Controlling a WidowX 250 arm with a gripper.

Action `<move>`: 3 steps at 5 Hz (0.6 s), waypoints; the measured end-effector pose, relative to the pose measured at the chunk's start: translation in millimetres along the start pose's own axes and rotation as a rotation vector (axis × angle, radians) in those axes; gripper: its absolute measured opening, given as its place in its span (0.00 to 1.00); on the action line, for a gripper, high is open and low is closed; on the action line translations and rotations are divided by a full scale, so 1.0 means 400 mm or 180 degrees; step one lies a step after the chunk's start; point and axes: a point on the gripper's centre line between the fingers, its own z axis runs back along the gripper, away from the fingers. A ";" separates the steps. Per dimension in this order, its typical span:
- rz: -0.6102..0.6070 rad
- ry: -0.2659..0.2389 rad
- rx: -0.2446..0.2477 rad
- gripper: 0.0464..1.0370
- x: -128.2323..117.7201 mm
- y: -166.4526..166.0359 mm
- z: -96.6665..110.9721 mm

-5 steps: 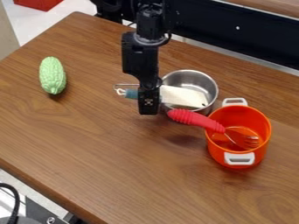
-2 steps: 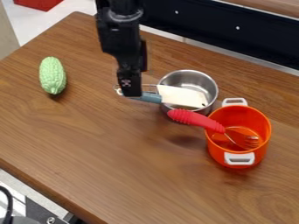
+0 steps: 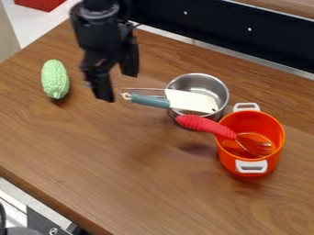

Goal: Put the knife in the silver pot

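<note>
Two fingers [image 3: 129, 62] of the black gripper [image 3: 117, 86] are held apart, empty. The knife [image 3: 189, 101] is supported by the round, shiny metal pot [image 3: 199, 81], flat white blade laid over its opening, blue-grey handle extended outside.

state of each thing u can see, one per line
knife: blade over silver pot, handle outside
silver pot: upright, uncovered
orange pot: upright, uncovered
fork: leaning in orange pot, tines down
green vegetable: whole, lying down
gripper: open, nothing held
</note>
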 end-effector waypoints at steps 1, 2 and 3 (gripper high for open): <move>-0.0759 -0.0020 0.0083 0.96 0.001 0.038 -0.002; -0.1578 -0.0142 0.0082 0.96 -0.032 0.098 -0.015; -0.2394 -0.0146 0.0137 0.96 -0.050 0.156 -0.036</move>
